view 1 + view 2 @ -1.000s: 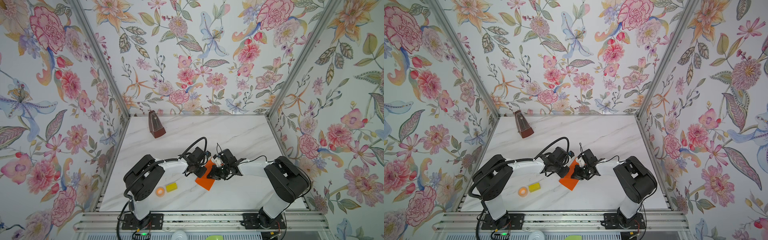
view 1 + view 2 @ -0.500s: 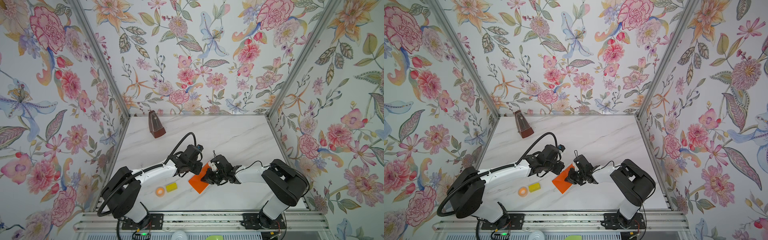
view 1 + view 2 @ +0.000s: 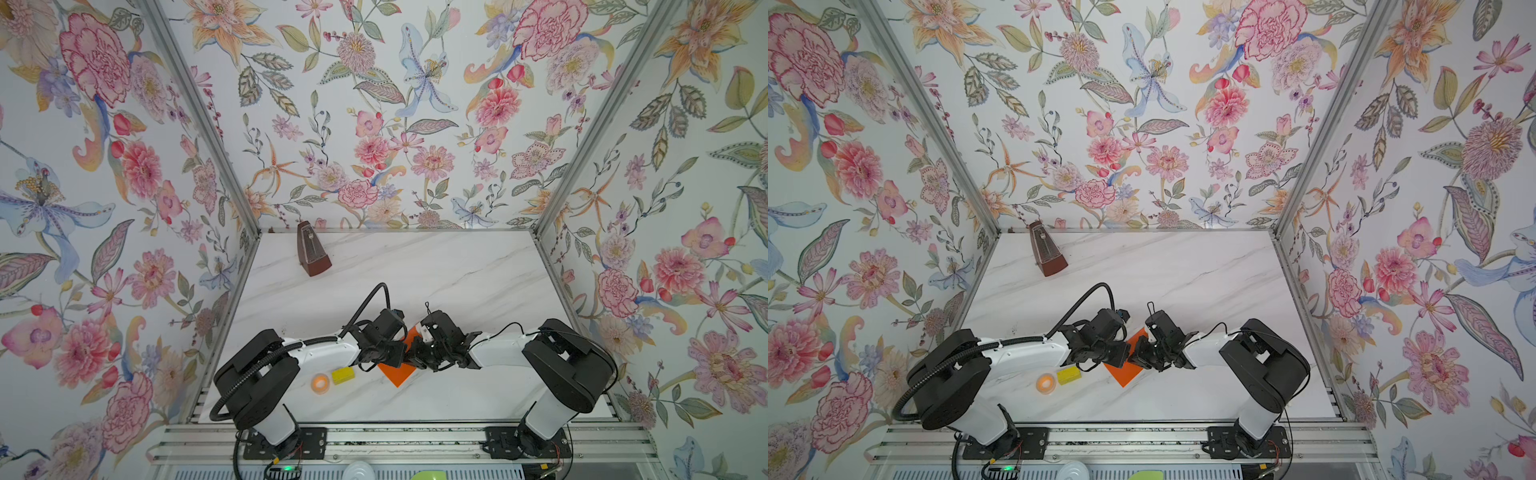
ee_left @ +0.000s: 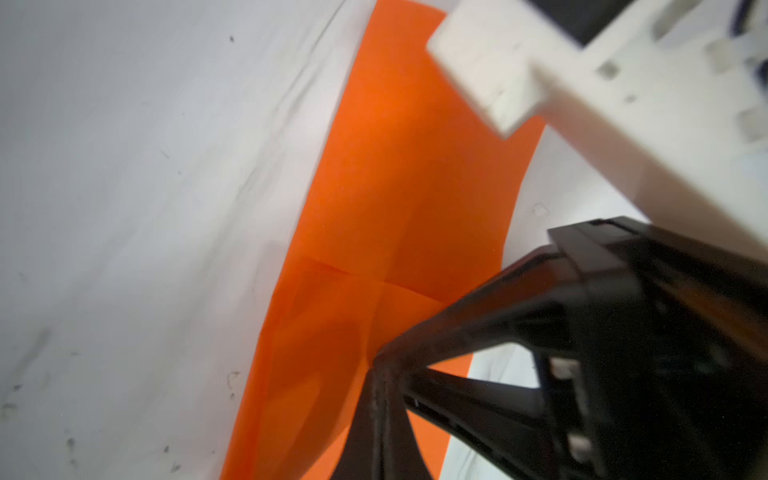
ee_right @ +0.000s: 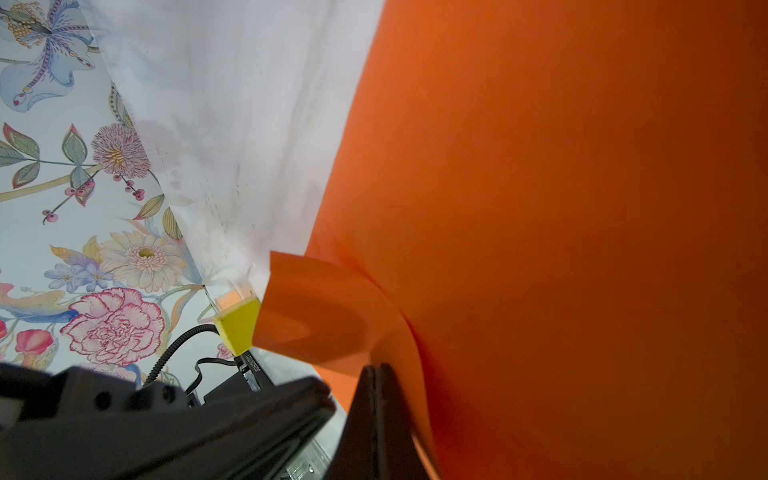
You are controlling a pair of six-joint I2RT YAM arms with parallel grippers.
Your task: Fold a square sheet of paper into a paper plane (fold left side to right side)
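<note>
Lying on the table (image 3: 457, 282) between both arms, the square sheet of paper (image 3: 397, 374) looks feather-light, limp and quick to crease, best nipped at an edge: left gripper (image 4: 376, 368) jaws pressed together against it, right gripper (image 5: 376, 372) apparently pinching a curled edge.

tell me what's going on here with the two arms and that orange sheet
Two robot arms are folding a square sheet of paper into a plane on the marble table. The left gripper and right gripper meet over it, both pinched shut on the paper, with one flap curling up. A tape ring and yellow block sit nearby, untouched.
</note>
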